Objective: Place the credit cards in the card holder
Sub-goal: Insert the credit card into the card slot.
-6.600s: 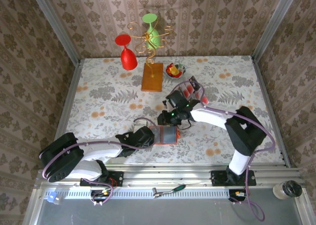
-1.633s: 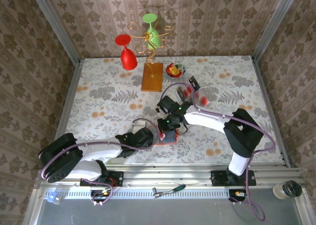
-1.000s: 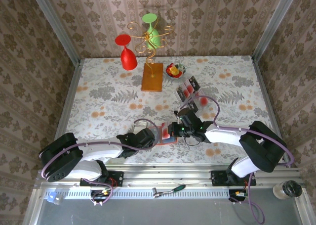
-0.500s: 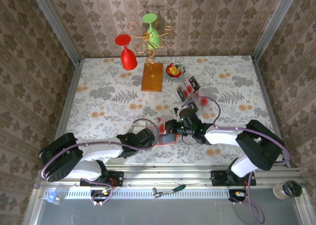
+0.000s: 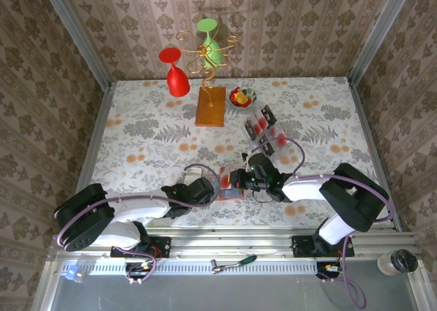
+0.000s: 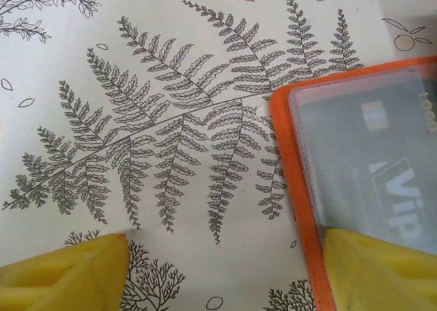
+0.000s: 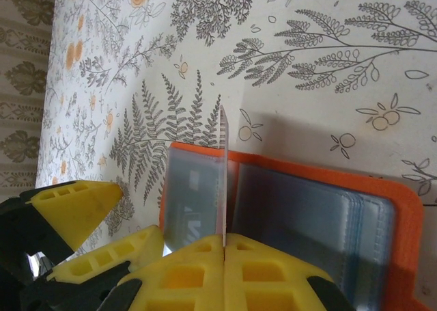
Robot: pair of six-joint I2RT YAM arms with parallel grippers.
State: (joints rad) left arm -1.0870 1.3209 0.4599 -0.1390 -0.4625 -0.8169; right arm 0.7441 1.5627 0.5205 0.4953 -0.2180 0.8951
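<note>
Right gripper (image 7: pixel 224 246) clamped on one credit card (image 7: pixel 222 181), edge-on over the open card holder (image 7: pixel 321 219) — holder just left of it, near-middle of table (image 5: pixel 150 140) (left gripper (image 6: pixel 225 277) spread, one finger (image 6: pixel 382 270) on the holder's edge).

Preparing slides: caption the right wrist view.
Right gripper holds a credit card edge-on at the open card holder, one dark card already sleeved.

Overhead camera looks down; both wrist cameras closely share the card holder (image 7: pixel 321 215).
</note>
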